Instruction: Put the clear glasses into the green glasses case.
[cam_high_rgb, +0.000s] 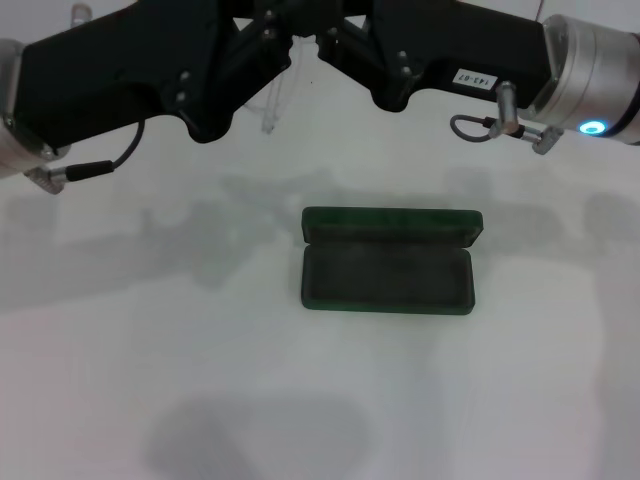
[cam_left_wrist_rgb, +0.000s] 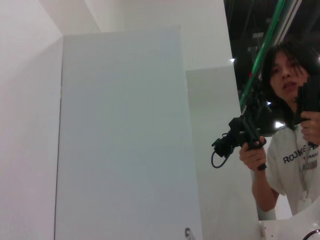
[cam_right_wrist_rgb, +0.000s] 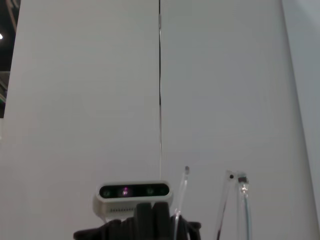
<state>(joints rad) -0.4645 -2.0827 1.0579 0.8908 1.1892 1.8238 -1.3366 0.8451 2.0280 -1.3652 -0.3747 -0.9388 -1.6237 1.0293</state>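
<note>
The green glasses case (cam_high_rgb: 388, 300) lies open on the white table (cam_high_rgb: 120, 380), its lid (cam_high_rgb: 392, 226) folded back on the far side and its dark lining bare. Both black arms reach in high above the table's far edge, and my left gripper (cam_high_rgb: 272, 38) and right gripper (cam_high_rgb: 335, 45) meet there tip to tip. The clear glasses (cam_high_rgb: 272, 108) hang in the air just under that meeting point, well above and behind the case. In the right wrist view their thin see-through arms (cam_right_wrist_rgb: 241, 200) stand close by. My right gripper holds them.
The right wrist view faces the left gripper's wrist camera (cam_right_wrist_rgb: 132, 192) and a white wall. In the left wrist view are white panels and a person (cam_left_wrist_rgb: 290, 150) with hand-held controllers at the far side. Only arm shadows fall on the table around the case.
</note>
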